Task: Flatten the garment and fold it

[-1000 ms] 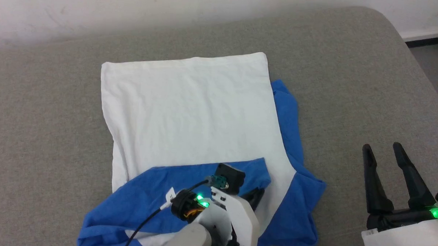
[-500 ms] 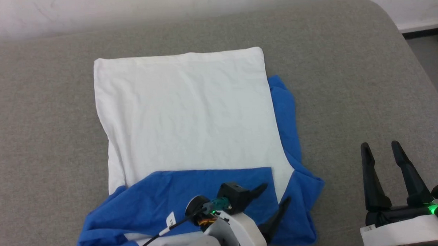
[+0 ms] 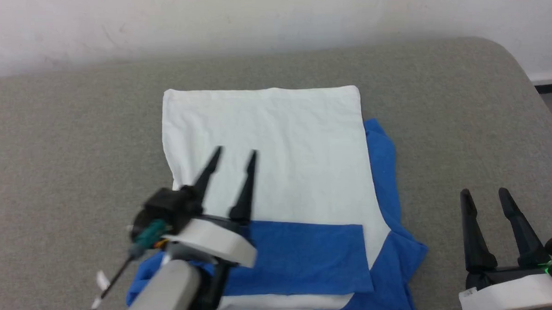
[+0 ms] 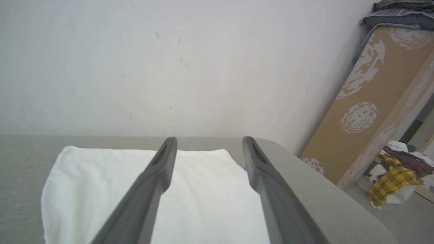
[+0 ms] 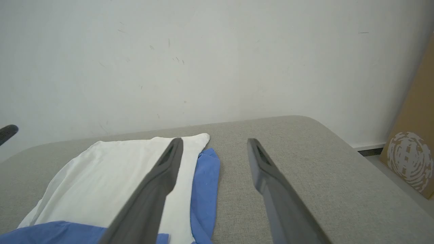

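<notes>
Head view: garment (image 3: 281,127) lies on the gray surface (image 3: 73,166), blue sleeve folded across its near white body, left gripper (image 3: 234,152) spread empty over it, right gripper (image 3: 483,192) spread empty beside it.

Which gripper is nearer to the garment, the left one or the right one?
Left. The left gripper is over the garment, open above its white body. The right gripper is open too, apart from it to the right, over the grey surface.
</notes>
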`<state>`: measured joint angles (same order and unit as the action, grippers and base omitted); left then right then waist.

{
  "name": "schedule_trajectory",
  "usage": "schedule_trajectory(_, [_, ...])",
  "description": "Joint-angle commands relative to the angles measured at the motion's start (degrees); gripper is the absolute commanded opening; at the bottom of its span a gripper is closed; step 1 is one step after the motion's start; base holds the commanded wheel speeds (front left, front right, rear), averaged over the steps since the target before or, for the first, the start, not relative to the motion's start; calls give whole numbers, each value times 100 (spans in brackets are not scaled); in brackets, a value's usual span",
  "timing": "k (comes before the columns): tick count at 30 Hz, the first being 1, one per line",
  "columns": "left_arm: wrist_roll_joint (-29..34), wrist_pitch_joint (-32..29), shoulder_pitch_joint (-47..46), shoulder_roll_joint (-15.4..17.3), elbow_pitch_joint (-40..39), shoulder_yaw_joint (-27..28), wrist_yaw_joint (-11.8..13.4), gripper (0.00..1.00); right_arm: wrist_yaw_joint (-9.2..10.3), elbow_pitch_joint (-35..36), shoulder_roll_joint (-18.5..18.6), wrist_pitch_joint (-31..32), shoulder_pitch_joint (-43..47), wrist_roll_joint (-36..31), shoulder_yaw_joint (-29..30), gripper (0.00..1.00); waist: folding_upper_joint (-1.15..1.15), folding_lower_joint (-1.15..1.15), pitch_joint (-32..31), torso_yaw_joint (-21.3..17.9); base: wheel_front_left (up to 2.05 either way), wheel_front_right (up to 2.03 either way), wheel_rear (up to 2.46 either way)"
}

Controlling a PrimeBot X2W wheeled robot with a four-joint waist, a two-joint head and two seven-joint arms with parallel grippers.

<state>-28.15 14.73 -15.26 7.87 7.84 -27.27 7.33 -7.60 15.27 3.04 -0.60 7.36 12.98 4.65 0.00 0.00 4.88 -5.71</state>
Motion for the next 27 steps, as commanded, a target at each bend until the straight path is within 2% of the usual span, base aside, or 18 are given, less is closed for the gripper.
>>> schedule_trajectory(1, [139, 25, 239, 90, -188, 343, 93, 100, 11, -54, -16, -11, 28, -40, 4, 100, 0, 0, -78, 109, 0, 0, 0])
schedule_trajectory(6, [467, 26, 818, 274, -628, 1402, 216, 100, 11, -196, -16, 8, -12, -30, 72, 100, 0, 0, -93, 229, 0, 0, 0])
schedule_trajectory(12, [750, 26, 1441, 443, -842, 2229, 303, 100, 11, -576, 16, 95, -192, 63, 300, 100, 0, 0, -40, 363, 0, 0, 0])
schedule_trajectory(16, [837, 26, 1687, 467, -1005, 2472, 258, 100, 11, -1150, 239, 282, -529, 372, 527, 100, 0, 0, 77, 458, 0, 0, 0])
schedule_trajectory(22, [959, 27, 1701, 311, -1307, 2507, 196, 100, 11, -2466, 796, 769, -1569, 1092, 731, 100, 0, 0, 427, 672, 0, 0, 0])
schedule_trajectory(23, [959, 27, 1701, 311, -1307, 2507, 196, 100, 11, -2466, 796, 769, -1569, 1092, 731, 100, 0, 0, 427, 672, 0, 0, 0])
schedule_trajectory(27, [1047, 27, 1545, 170, -1516, 2481, 124, 100, 11, -3282, 1211, 1374, -2504, 1588, 585, 100, 0, 0, 795, 846, 0, 0, 0])
